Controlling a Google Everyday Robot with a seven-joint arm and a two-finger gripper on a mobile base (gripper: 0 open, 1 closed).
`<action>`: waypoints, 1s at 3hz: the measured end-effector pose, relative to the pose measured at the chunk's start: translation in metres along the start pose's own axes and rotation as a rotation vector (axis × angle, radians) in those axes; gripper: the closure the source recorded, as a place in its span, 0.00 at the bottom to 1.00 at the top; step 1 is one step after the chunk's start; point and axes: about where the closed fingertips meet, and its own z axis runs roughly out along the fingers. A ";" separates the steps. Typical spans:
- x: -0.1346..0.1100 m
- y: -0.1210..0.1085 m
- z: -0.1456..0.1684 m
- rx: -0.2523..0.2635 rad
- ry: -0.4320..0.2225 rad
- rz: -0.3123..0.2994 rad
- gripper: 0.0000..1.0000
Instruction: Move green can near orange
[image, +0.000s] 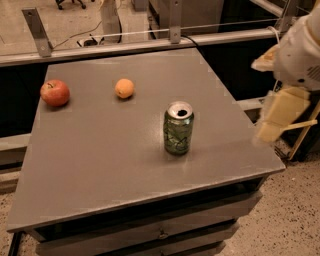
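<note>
The green can (178, 128) stands upright near the middle of the grey table (100, 160), right of centre, with its silver top open. The orange (124, 88) lies farther back and to the left of the can, a clear gap between them. My gripper (281, 116) hangs off the table's right edge, to the right of the can and higher than its top, holding nothing that I can see. The white arm (300, 50) rises above it at the right border.
A red apple (55, 93) lies at the table's far left, left of the orange. A metal rail with brackets (150, 42) runs behind the table's back edge. Drawers (160, 232) sit under the tabletop. Speckled floor lies at the right.
</note>
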 end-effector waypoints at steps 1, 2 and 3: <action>-0.082 0.004 0.051 -0.061 -0.183 -0.096 0.00; -0.138 0.015 0.111 -0.155 -0.243 -0.144 0.00; -0.136 0.015 0.110 -0.154 -0.237 -0.141 0.00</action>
